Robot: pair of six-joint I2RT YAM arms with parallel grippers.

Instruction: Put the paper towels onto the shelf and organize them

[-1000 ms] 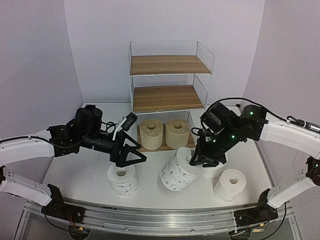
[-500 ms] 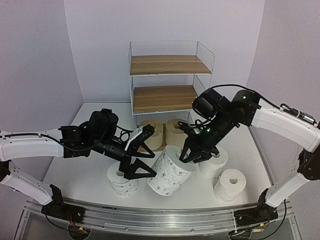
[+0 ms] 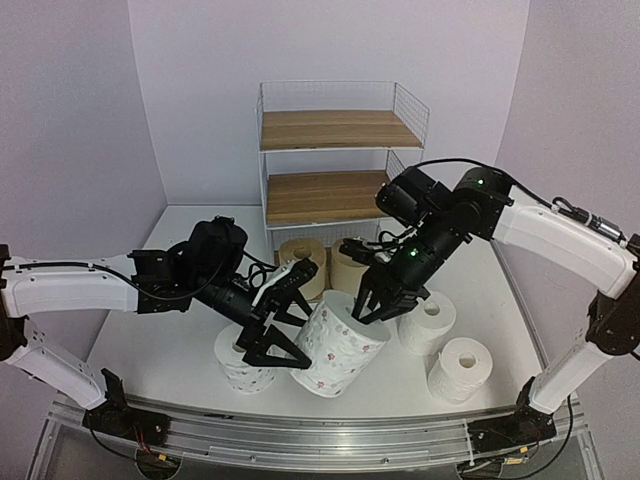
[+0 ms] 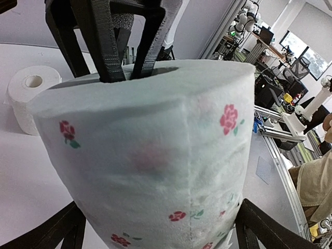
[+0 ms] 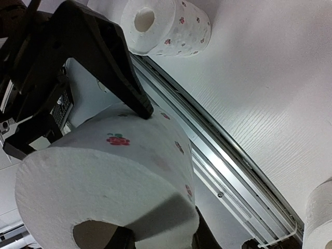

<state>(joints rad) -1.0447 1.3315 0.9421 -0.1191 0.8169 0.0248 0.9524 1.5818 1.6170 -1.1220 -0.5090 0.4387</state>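
Gripping the flowered roll (image 3: 338,348), the right gripper (image 3: 373,310) has shifted leftward; the left gripper (image 3: 298,340) now gapes around it.

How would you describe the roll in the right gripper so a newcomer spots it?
Start at the tall white wire shelf with wooden boards at the back. In front of it, a fat white paper roll with small red flowers is held tilted by the right gripper. Its flowered twin stands upright.

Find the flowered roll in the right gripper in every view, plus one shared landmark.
Top external: roll low centre, tilted.
Left wrist: roll fills the frame.
Right wrist: roll lower left, core facing camera.
Shared landmark: right gripper pinching its rim.
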